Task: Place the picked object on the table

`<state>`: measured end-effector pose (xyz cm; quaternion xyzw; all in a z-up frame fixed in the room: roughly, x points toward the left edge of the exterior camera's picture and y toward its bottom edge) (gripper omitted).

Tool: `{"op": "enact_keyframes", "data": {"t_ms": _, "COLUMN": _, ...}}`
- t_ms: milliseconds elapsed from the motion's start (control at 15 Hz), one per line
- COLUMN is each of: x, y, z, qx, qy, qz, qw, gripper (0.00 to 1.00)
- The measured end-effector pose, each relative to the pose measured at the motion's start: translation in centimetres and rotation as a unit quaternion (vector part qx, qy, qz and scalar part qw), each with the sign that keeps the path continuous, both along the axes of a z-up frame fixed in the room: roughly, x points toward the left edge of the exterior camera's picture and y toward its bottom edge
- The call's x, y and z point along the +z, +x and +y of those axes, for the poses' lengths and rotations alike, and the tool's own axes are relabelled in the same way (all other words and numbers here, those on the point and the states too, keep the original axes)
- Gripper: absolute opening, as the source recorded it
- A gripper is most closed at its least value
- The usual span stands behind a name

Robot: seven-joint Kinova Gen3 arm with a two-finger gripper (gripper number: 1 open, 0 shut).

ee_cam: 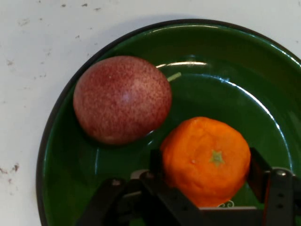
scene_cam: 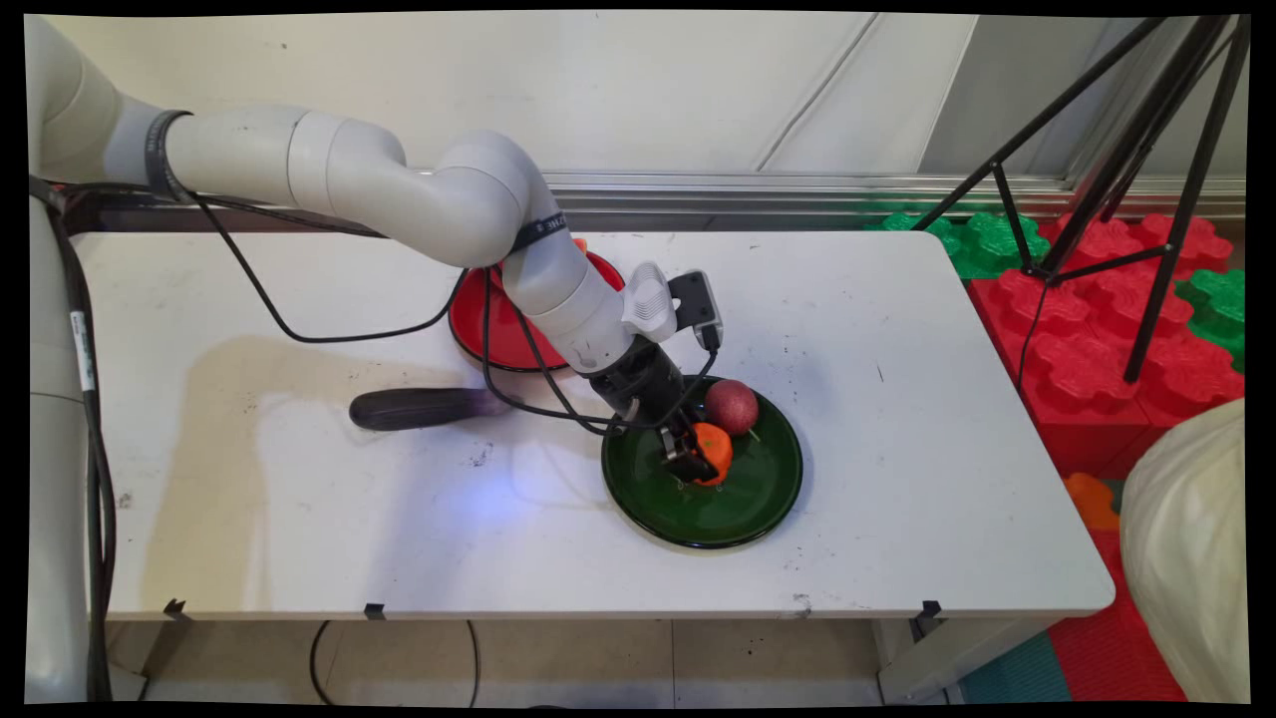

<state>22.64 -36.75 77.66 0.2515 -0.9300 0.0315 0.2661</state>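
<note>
Main and hand views of a single moment. The gripper (scene_cam: 695,461) was lowered onto the green plate (scene_cam: 768,499), and the orange tangerine (scene_cam: 714,451) was seated directly between its two fingers (ee_cam: 156,165), one finger set against each flank of the fruit. The fingers were thus closed onto the tangerine rather than standing free of it; whether the fruit rested on the plate or was lifted just clear of it could not be told. In the hand view the tangerine (ee_cam: 207,160) was seen with its stem scar turned toward the camera, so that its short axis ran roughly along the gripper's line of approach; no long axis was to be distinguished in so round a body.

A speckled dark red fruit (scene_cam: 732,406) lay on the same plate, just beside the tangerine on the side toward the wall, close to touching it but outside the fingers' span (ee_cam: 122,100).

The arm was brought in from the upper left of the main view, bent at the elbow above a red plate (scene_cam: 471,324), with the wrist pitched steeply downward and toward the near right. A dark purple aubergine (scene_cam: 424,408) lay on the white table (scene_cam: 897,399), well apart from the gripper on its left.
</note>
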Motion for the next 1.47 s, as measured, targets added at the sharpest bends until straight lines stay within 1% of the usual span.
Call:
{"op": "enact_keyframes", "data": {"t_ms": 400, "x": 0.1, "y": 0.2, "z": 0.2, "qx": -0.004, "qy": -0.002, "qz": -0.003, "qw": 1.0, "gripper": 0.0}}
{"op": "enact_keyframes", "data": {"t_ms": 733, "x": 0.9, "y": 0.8, "z": 0.7, "qx": -0.009, "qy": -0.007, "qz": 0.002, "qw": 0.9999, "gripper": 0.0}}
{"op": "enact_keyframes", "data": {"t_ms": 1200, "x": 3.1, "y": 2.9, "z": 2.3, "qx": -0.02, "qy": -0.019, "qz": 0.013, "qw": 0.9995, "gripper": 0.0}}
{"op": "enact_keyframes", "data": {"t_ms": 1467, "x": 4.9, "y": 4.4, "z": 3.5, "qx": -0.025, "qy": -0.027, "qz": 0.019, "qw": 0.9991, "gripper": 0.0}}
